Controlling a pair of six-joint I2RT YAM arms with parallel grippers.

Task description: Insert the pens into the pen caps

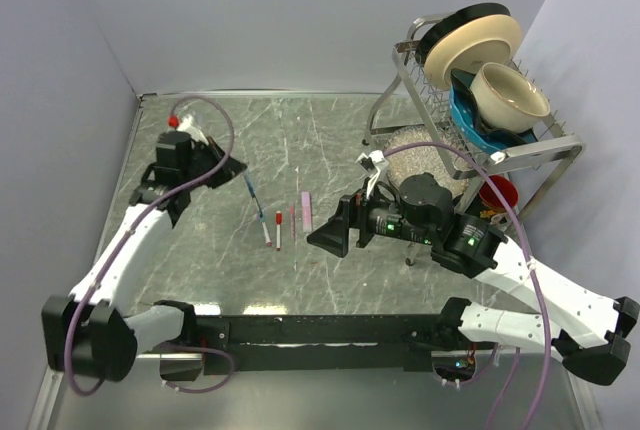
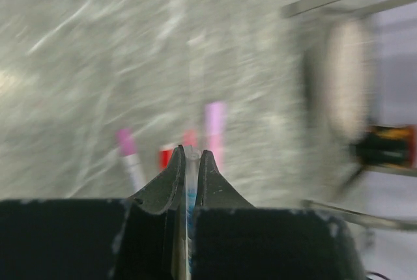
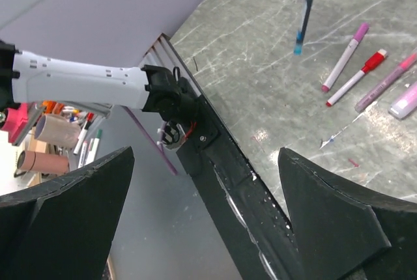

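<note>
Left gripper (image 2: 189, 158) clamps blue pen (image 1: 252, 195), tip slanting down.

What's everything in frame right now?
table: 1, grey marbled
blue pen: 1, held in left pincer above table
pink-ended pen: 1, white barrel, mid-table
red-ended pen: 1, white barrel, beside it
pink pen: 1, thin, next along
lilac piece: 1, short, end of that row
dish rack: 1, metal, far right
plates: 2, black and cream, upright in rack
bowl: 1, cream, in rack
blue dish: 1, under bowl
red container: 1, below rack
left pincer: 1, black, shut on blue pen
right pincer: 1, black, open, empty
</note>
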